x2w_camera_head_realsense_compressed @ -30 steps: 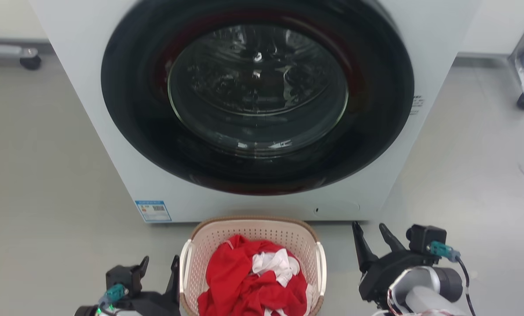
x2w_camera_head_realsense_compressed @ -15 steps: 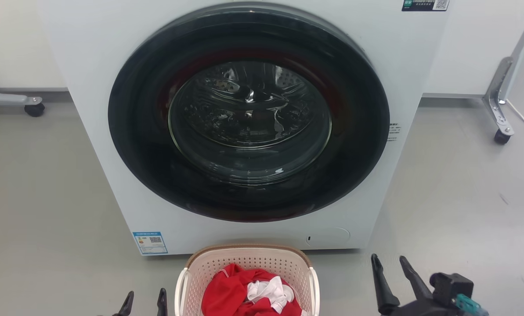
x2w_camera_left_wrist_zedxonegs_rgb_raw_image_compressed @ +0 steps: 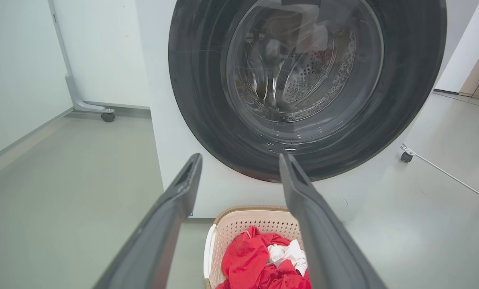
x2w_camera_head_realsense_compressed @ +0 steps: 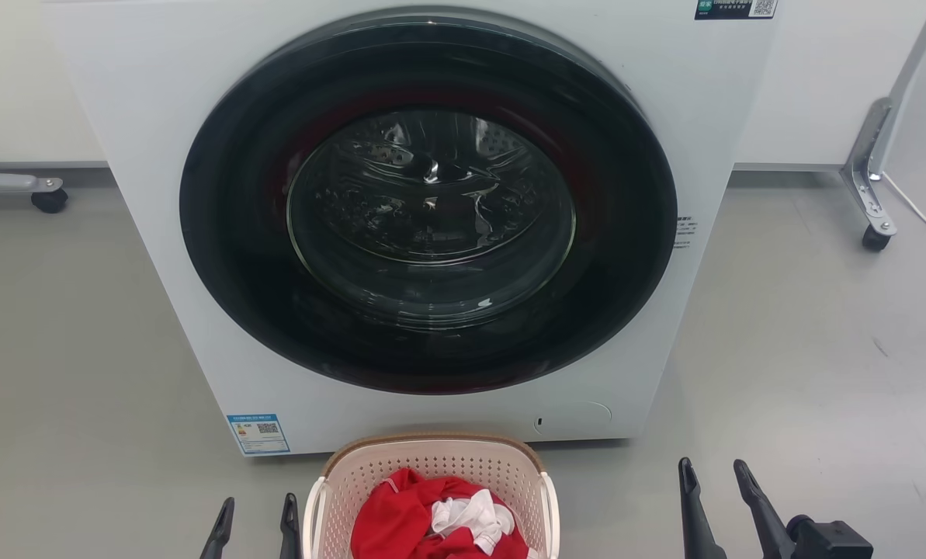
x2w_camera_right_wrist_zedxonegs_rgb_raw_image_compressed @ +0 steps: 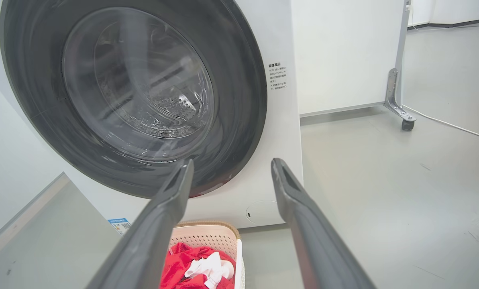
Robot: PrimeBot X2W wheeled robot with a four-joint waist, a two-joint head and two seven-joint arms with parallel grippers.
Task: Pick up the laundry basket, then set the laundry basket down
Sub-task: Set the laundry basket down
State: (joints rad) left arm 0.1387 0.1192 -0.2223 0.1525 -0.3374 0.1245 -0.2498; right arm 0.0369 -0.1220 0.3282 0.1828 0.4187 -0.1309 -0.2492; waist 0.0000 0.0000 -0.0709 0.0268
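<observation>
We see the laundry basket (x2w_camera_head_realsense_compressed: 369,485) on the floor (x2w_camera_head_realsense_compressed: 82,349) at the near edge, just in front of the washer (x2w_camera_head_realsense_compressed: 152,256), with red and white clothes (x2w_camera_head_realsense_compressed: 400,520) heaped inside. Our left gripper (x2w_camera_head_realsense_compressed: 258,516) sits just left of the basket, spread apart and empty. It seems nearly against the basket's side, though we cannot tell whether it touches. Our right gripper (x2w_camera_head_realsense_compressed: 714,477) is well off to the right, likewise parted and holding nothing.
</observation>
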